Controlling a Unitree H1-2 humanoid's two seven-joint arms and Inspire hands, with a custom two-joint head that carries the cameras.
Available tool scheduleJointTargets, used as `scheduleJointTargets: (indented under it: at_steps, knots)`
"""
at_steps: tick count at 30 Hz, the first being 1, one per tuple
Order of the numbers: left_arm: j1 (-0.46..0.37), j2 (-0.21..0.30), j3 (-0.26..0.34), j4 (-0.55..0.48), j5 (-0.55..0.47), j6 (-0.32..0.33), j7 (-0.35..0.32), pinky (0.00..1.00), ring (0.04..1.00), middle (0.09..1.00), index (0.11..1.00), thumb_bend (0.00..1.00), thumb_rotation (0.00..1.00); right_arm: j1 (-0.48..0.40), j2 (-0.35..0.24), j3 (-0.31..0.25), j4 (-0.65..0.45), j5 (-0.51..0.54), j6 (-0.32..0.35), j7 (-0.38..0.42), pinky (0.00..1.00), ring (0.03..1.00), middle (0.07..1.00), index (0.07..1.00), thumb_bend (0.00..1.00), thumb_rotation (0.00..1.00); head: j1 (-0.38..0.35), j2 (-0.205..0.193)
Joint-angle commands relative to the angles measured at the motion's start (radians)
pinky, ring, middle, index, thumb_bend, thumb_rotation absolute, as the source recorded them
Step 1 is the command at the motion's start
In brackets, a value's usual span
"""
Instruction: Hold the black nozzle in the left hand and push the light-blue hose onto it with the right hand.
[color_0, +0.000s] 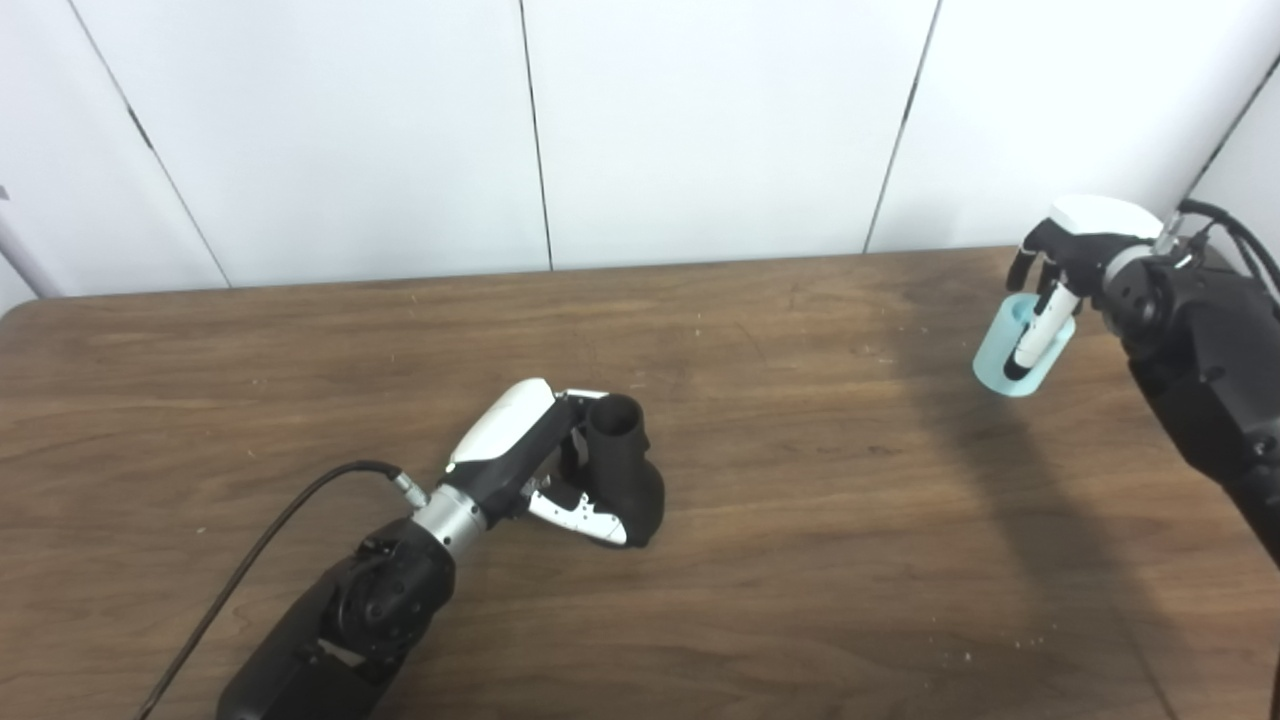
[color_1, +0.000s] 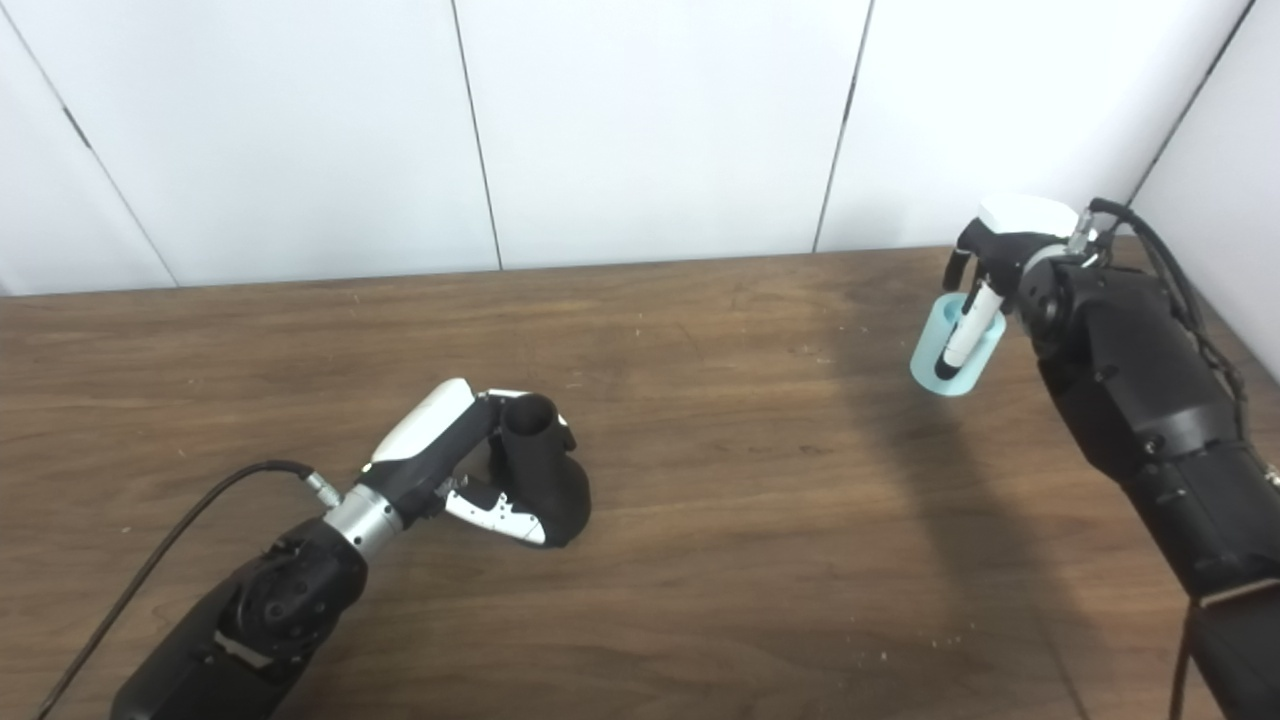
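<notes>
The black nozzle (color_0: 627, 468) stands on the wooden table (color_0: 780, 480) near the middle, its round mouth facing up. My left hand (color_0: 530, 455) is wrapped around it, thumb along its front and fingers behind, shut on it. At the far right my right hand (color_0: 1065, 270) holds the short light-blue hose (color_0: 1020, 355) above the table. Its fingers are closed on the hose's rim, with the thumb lying along the outside of the tube. The hose hangs about a third of the table's width to the right of the nozzle, its lower opening tilted down and left.
A black cable (color_0: 270, 540) trails from my left wrist across the table toward the bottom left. White wall panels (color_0: 700, 130) stand right behind the table's far edge. Small crumbs dot the wood at the front right.
</notes>
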Motion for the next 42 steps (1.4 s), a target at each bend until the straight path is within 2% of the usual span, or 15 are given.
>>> scheduleJointTargets:
  at_steps: [1, 5, 7, 9, 11, 15, 18, 23, 29, 30, 31, 32, 33, 35, 42]
  knots:
    - [0.1, 0.051, -0.062, 0.076, 0.078, 0.114, -0.141, 0.26, 0.325, 0.373, 0.472, 0.51, 0.09, -0.057, -0.045, 0.001, -0.021, -0.023, -0.018, -0.042, 0.31, 0.35, 0.475, 0.53, 0.57, 0.0, -0.001, 0.001]
    - [0.099, 0.05, -0.063, 0.077, 0.081, 0.114, -0.142, 0.26, 0.325, 0.374, 0.472, 0.51, 0.09, -0.053, -0.049, 0.005, -0.002, -0.017, -0.054, -0.086, 0.1, 0.191, 0.469, 0.483, 0.54, 0.0, -0.001, 0.001]
    - [0.099, 0.051, -0.063, 0.074, 0.082, 0.116, -0.143, 0.26, 0.325, 0.374, 0.472, 0.51, 0.09, -0.05, -0.052, 0.008, 0.0, -0.019, -0.063, -0.095, 0.13, 0.201, 0.469, 0.481, 0.53, 0.0, -0.001, 0.001]
    - [0.099, 0.051, -0.062, 0.072, 0.081, 0.116, -0.143, 0.27, 0.325, 0.374, 0.472, 0.51, 0.09, -0.048, -0.055, 0.017, -0.001, -0.029, -0.062, -0.092, 0.68, 0.571, 0.475, 0.486, 0.53, 0.0, 0.002, 0.005]
    - [0.098, 0.051, -0.062, 0.071, 0.081, 0.117, -0.144, 0.27, 0.325, 0.375, 0.472, 0.51, 0.09, -0.048, -0.058, 0.026, -0.002, -0.038, -0.056, -0.086, 0.93, 0.78, 0.645, 0.482, 0.52, 0.1, 0.002, 0.005]
    - [0.101, 0.052, -0.061, 0.067, 0.081, 0.118, -0.144, 0.26, 0.326, 0.375, 0.472, 0.51, 0.09, -0.045, -0.062, 0.039, -0.008, -0.046, -0.049, -0.074, 0.85, 0.776, 0.684, 0.482, 0.52, 0.13, 0.004, 0.008]
    - [0.102, 0.053, -0.06, 0.066, 0.08, 0.117, -0.144, 0.26, 0.326, 0.376, 0.472, 0.51, 0.09, -0.043, -0.061, 0.04, -0.015, -0.042, -0.049, -0.073, 0.64, 0.599, 0.564, 0.467, 0.52, 0.07, 0.003, 0.009]
    - [0.101, 0.052, -0.06, 0.069, 0.078, 0.116, -0.143, 0.26, 0.325, 0.376, 0.472, 0.51, 0.09, -0.039, -0.066, 0.041, -0.016, -0.034, -0.068, -0.079, 0.51, 0.509, 0.5, 0.474, 0.53, 0.0, 0.002, 0.008]
    - [0.1, 0.048, -0.063, 0.064, 0.081, 0.124, -0.146, 0.26, 0.324, 0.375, 0.472, 0.51, 0.09, -0.037, -0.066, 0.03, -0.035, -0.006, -0.081, -0.066, 0.2, 0.296, 0.407, 0.504, 0.53, 0.0, 0.008, 0.011]
    - [0.1, 0.048, -0.063, 0.063, 0.082, 0.125, -0.147, 0.26, 0.324, 0.375, 0.472, 0.51, 0.09, -0.04, -0.067, 0.03, -0.051, -0.006, -0.076, -0.055, 0.22, 0.294, 0.404, 0.508, 0.53, 0.0, 0.01, 0.012]
    - [0.1, 0.047, -0.064, 0.063, 0.081, 0.125, -0.147, 0.26, 0.324, 0.374, 0.472, 0.51, 0.09, -0.044, -0.066, 0.03, -0.067, -0.004, -0.071, -0.043, 0.42, 0.406, 0.438, 0.498, 0.53, 0.0, 0.011, 0.012]
    - [0.099, 0.046, -0.064, 0.064, 0.081, 0.125, -0.147, 0.26, 0.324, 0.374, 0.472, 0.51, 0.09, -0.048, -0.064, 0.028, -0.087, -0.001, -0.067, -0.032, 0.44, 0.433, 0.454, 0.494, 0.53, 0.0, 0.012, 0.012]
    - [0.099, 0.045, -0.065, 0.065, 0.082, 0.125, -0.147, 0.26, 0.324, 0.374, 0.472, 0.51, 0.09, -0.052, -0.061, 0.024, -0.107, 0.005, -0.066, -0.022, 0.26, 0.324, 0.419, 0.504, 0.53, 0.0, 0.012, 0.012]
    - [0.098, 0.044, -0.067, 0.065, 0.084, 0.126, -0.148, 0.26, 0.324, 0.374, 0.472, 0.51, 0.09, -0.061, -0.055, 0.018, -0.143, 0.017, -0.065, -0.003, 0.14, 0.225, 0.456, 0.487, 0.53, 0.0, 0.013, 0.011]
    - [0.091, 0.035, -0.076, 0.066, 0.093, 0.127, -0.145, 0.27, 0.328, 0.376, 0.473, 0.51, 0.09, -0.123, -0.03, 0.023, -0.336, 0.042, -0.037, 0.128, 0.15, 0.246, 0.391, 0.501, 0.52, 0.0, 0.023, 0.009]
